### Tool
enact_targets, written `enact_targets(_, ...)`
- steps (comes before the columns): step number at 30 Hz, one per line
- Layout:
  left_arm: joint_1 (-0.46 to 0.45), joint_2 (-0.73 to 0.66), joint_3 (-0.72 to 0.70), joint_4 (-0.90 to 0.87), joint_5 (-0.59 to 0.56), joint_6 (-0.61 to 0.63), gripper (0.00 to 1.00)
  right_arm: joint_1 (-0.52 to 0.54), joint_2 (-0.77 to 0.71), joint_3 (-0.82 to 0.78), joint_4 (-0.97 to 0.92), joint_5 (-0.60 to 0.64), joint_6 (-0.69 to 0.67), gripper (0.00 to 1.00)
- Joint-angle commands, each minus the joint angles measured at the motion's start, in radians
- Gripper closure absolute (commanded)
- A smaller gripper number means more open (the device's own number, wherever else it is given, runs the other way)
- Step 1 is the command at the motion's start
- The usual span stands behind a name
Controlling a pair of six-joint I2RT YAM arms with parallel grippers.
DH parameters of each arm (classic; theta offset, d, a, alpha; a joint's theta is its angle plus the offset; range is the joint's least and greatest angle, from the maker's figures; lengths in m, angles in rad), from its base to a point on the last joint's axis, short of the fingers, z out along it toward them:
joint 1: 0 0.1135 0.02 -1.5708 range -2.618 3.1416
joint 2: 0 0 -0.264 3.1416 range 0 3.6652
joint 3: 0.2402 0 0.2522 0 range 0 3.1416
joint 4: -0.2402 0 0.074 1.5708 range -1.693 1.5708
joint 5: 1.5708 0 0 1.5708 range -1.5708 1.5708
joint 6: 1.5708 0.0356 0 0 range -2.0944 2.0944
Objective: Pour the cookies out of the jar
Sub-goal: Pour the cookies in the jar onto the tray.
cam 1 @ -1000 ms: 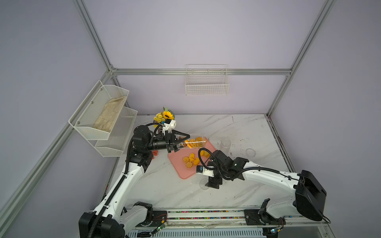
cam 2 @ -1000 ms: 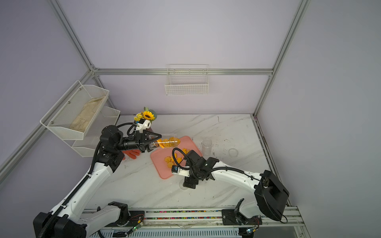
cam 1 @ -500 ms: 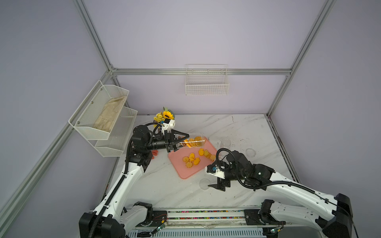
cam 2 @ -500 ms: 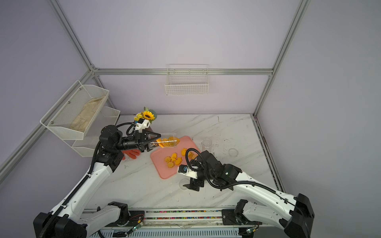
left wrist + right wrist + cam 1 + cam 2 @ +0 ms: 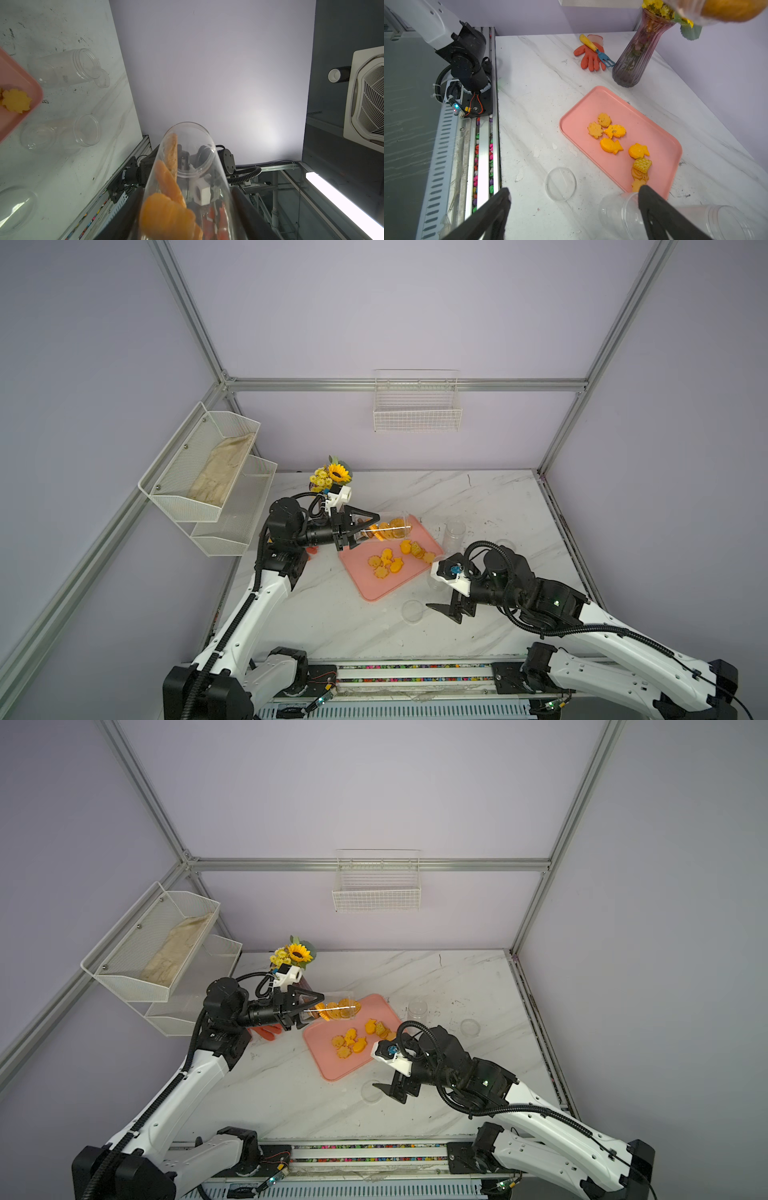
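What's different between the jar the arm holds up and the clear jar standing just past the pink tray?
The held jar is tipped sideways above the tray in the left jaws; the standing jar sits upright on the table. The held jar has cookies inside; the standing jar looks empty. Both are clear and lidless.

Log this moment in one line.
left gripper: shut on jar, tipped over tray | cookies: some on tray, some in jar | right gripper: open, empty, near lid

Robotics lab cell: aluminium-profile frame point(image 5: 407, 384), lilac wall panels point(image 5: 395, 315), marble-look tabletop point(image 5: 498, 506), white robot arms point(image 5: 253, 601) on a rail point(image 5: 415, 672)
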Motion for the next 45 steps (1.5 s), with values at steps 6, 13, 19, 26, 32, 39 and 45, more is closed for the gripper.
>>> enact_targets(6, 0.043, -0.018, -0.138, 0.185, 0.011, -0.021, 0.43, -0.019, -0.054, -0.039, -0.015, 0.042, 0.096, 0.03)
enact_targets(13, 0.098, 0.012, -0.224, 0.267, 0.03, -0.016, 0.43, -0.026, -0.063, -0.045, -0.018, 0.035, 0.126, 0.03)
enact_targets(19, 0.14, 0.064, -0.255, 0.306, 0.049, 0.018, 0.43, -0.026, -0.053, -0.046, -0.019, 0.021, 0.141, 0.03)
enact_targets(26, 0.167, 0.146, -0.305, 0.361, 0.058, 0.081, 0.43, -0.026, -0.026, -0.034, -0.022, 0.006, 0.149, 0.03)
enact_targets(32, 0.19, 0.217, -0.326, 0.379, 0.064, 0.153, 0.43, -0.026, -0.009, -0.054, -0.013, -0.02, 0.158, 0.03)
enact_targets(39, 0.196, 0.308, -0.317, 0.385, 0.034, 0.229, 0.43, -0.026, 0.011, -0.068, -0.008, -0.039, 0.157, 0.03)
enact_targets(45, 0.205, 0.414, -0.31, 0.397, 0.013, 0.279, 0.43, -0.026, 0.016, -0.077, -0.006, -0.039, 0.149, 0.03)
